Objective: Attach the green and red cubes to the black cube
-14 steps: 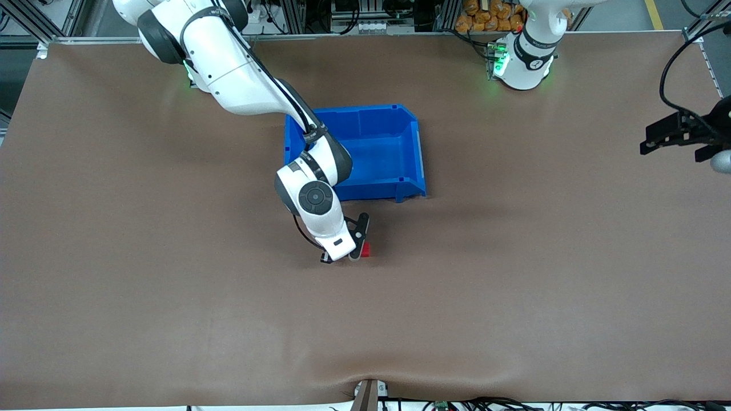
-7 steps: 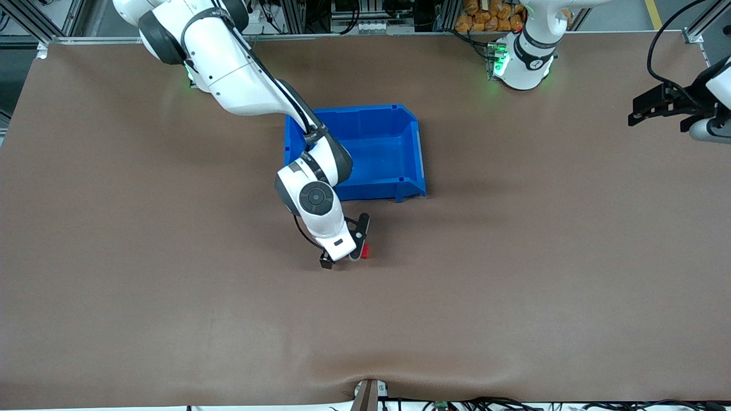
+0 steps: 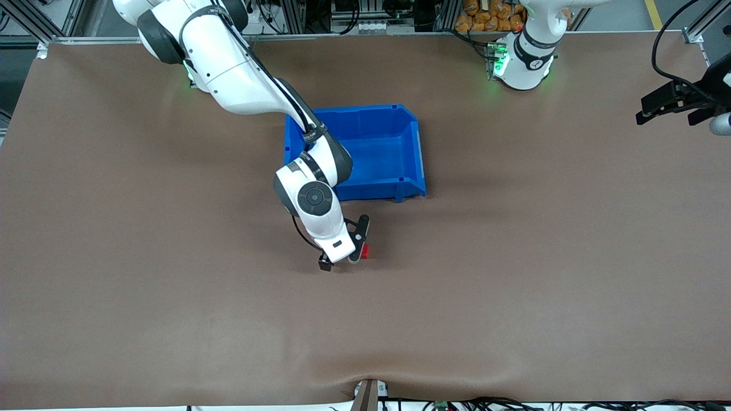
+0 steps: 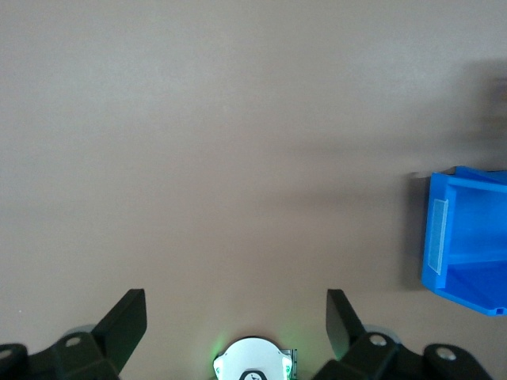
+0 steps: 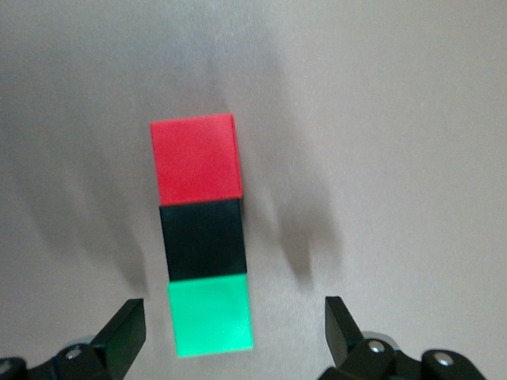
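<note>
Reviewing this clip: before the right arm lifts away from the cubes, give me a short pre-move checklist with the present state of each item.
1. Row joined: red cube, black cube and green cube lie in line, black in the middle, faces touching: ok.
2. Right gripper open, fingers apart on either side of the green cube, not touching it: ok.
3. Cubes resting on the table, nearer the front camera than the blue bin: ok.
4. Whether the joints will hold once moved: cannot tell.
5. Left gripper open, holding nothing, waiting over the left arm's end of the table: ok.
</note>
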Motion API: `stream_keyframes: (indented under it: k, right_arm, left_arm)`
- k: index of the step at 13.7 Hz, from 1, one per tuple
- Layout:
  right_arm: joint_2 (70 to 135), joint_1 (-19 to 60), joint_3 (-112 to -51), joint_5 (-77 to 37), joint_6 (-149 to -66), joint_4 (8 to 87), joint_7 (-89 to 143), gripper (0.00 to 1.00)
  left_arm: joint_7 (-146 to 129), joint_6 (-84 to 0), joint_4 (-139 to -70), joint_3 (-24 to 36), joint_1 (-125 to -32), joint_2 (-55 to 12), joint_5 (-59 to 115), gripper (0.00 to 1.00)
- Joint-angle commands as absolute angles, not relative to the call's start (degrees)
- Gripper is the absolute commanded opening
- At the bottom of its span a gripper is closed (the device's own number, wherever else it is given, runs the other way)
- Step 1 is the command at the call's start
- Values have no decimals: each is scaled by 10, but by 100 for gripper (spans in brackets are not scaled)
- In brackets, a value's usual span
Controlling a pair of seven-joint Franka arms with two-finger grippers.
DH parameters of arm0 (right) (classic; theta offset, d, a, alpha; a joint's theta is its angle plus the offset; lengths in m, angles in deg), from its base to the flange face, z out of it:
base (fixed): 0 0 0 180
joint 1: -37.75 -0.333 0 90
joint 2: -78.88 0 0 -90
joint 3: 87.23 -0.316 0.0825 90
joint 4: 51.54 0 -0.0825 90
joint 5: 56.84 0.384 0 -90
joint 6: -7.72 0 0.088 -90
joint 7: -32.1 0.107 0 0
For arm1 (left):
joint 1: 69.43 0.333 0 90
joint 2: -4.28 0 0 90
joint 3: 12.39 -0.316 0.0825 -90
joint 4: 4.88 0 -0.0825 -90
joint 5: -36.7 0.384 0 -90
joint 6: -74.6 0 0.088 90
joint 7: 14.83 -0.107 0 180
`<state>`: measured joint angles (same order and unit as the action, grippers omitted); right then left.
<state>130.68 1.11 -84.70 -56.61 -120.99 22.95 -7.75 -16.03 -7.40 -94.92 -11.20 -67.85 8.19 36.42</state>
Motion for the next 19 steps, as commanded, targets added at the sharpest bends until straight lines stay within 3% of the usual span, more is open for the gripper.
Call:
stream_keyframes:
  k: [1, 9, 19]
  right_arm:
    - [1278, 17, -845, -560, -1168, 233, -67, 100]
    - [1170, 151, -846, -560, -1074, 236, -44, 100]
    - [954, 291, -849, -556, -1033, 403, 43, 100]
  left_arm:
    - [-155, -77, -949, -105, -671, 84, 363, 100]
    - [-153, -75, -944, -105, -671, 81, 355, 100]
    - [-147, -73, -939, -106, -671, 74, 355, 100]
